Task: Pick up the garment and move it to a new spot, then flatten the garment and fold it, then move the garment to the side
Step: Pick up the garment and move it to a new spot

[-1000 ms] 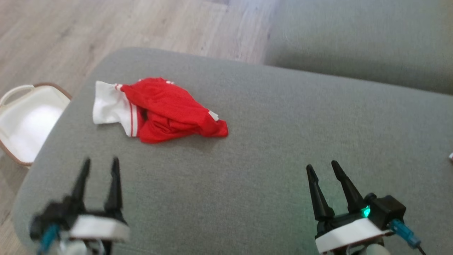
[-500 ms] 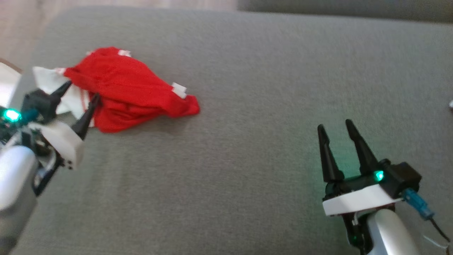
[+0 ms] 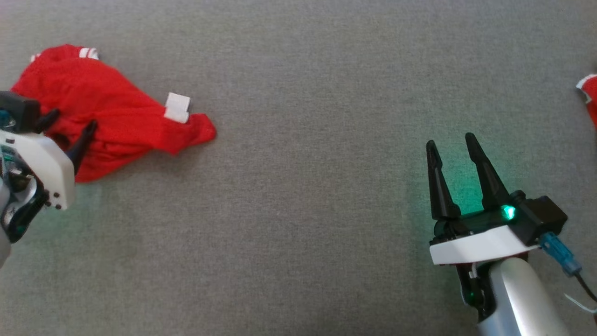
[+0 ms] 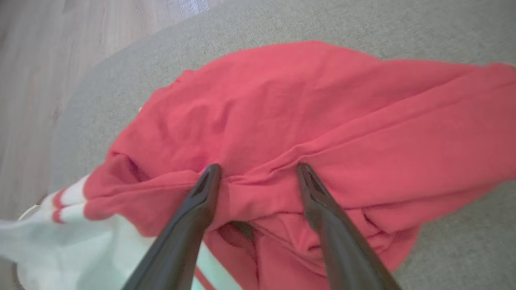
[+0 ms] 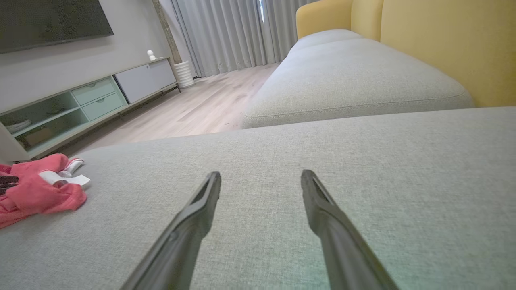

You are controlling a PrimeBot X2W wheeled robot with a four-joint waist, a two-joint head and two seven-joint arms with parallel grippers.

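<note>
At the upper left of the head view, we note the red-and-white garment (image 3: pixel 121 112) crumpled on the grey sofa cushion (image 3: pixel 303 186). Left gripper (image 3: pixel 72 120): fingers apart, tips against a red fold, not clamped on it. Right gripper (image 3: pixel 450 140): fingers apart with nothing between them, at lower right. Bare cushion runs wide between the two. At the upper left of the left wrist view, the cushion's rounded edge lies just beyond the garment, with wooden floor (image 4: pixel 36 80) past it.

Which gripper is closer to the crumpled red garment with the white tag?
The left. The left gripper is right at the red garment, open astride one of its folds. The right gripper hangs open over bare cushion, well off to the garment's right.
</note>
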